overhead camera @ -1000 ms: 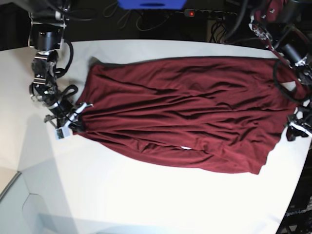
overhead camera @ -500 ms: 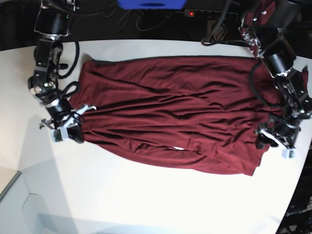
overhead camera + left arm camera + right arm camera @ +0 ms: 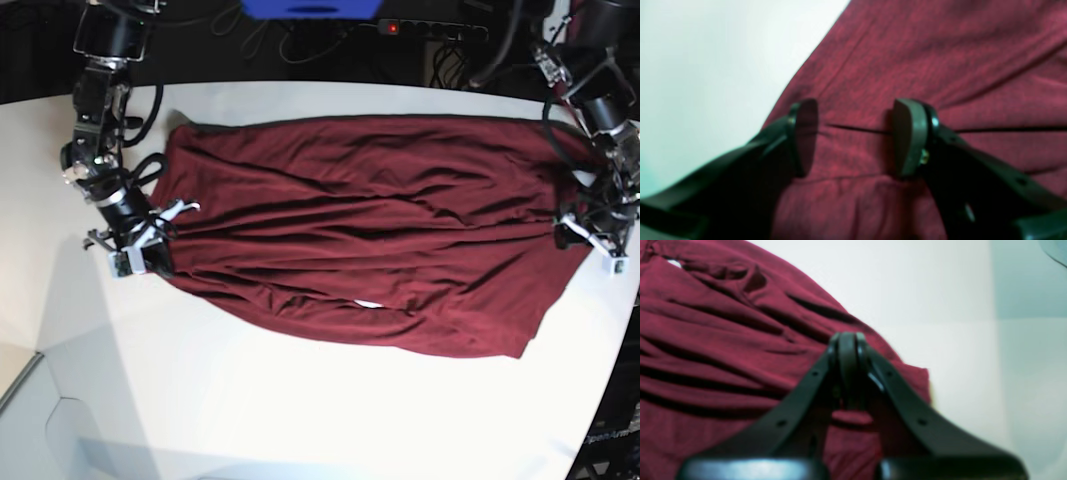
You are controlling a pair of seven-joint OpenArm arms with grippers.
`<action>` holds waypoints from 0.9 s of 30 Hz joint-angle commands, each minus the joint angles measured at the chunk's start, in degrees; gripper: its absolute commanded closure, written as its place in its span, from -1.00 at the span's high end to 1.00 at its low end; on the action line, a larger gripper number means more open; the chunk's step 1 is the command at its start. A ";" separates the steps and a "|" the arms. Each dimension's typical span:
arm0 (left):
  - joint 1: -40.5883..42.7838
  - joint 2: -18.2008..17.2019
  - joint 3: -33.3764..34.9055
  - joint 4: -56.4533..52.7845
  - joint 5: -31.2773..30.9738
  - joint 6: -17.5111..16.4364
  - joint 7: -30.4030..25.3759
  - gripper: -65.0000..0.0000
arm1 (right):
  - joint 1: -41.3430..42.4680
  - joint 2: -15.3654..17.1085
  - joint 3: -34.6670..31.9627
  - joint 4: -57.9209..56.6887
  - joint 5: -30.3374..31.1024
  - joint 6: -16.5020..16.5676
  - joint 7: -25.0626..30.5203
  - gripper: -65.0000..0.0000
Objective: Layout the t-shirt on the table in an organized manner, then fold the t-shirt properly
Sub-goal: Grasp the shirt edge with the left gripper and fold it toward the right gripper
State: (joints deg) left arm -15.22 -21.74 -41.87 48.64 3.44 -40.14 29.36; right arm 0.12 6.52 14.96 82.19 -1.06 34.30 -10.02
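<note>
Maroon t-shirt (image 3: 370, 235) wrinkled on table (image 3: 300, 400) | left jaws apart over cloth | right jaws clamped on edge

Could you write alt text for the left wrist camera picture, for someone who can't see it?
Two dark jaws stand open just above the wrinkled maroon t-shirt, a thin dark crease running between them. The white table fills the upper left.

Black arms (image 3: 100, 120), looped black cables, white wrist fittings; tapered black fingers (image 3: 907, 136) with screw holes.
</note>
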 commanded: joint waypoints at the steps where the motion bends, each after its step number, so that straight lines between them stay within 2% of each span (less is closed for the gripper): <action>1: 0.50 -1.08 -0.02 2.04 0.29 0.14 1.01 0.06 | 0.98 0.46 0.12 1.10 1.10 0.03 1.63 -1.00; 6: 4.54 -0.72 -0.20 12.68 0.21 0.14 6.37 0.06 | 0.89 0.38 -0.24 1.10 1.10 0.03 1.63 -1.00; 11: 6.56 1.03 -0.20 25.95 0.21 0.14 14.64 0.06 | 0.80 0.38 -1.73 1.10 1.10 0.03 1.63 -1.00; 15: 7.00 1.91 -1.17 32.98 0.21 0.14 16.75 0.06 | 0.71 0.38 -1.82 1.10 1.10 0.03 1.63 -1.00; 20: 1.82 3.32 -1.96 34.21 0.21 0.14 16.75 0.06 | 0.71 0.03 -1.82 1.10 1.10 0.03 1.63 -1.00; 27: -11.37 10.44 -1.69 24.98 0.91 0.14 16.13 0.06 | -0.87 -0.77 -1.91 1.19 1.10 0.03 1.63 -1.00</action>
State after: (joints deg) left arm -25.08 -10.17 -43.44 72.77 4.67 -40.34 46.44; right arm -1.30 5.26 12.88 82.28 -0.86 34.28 -9.85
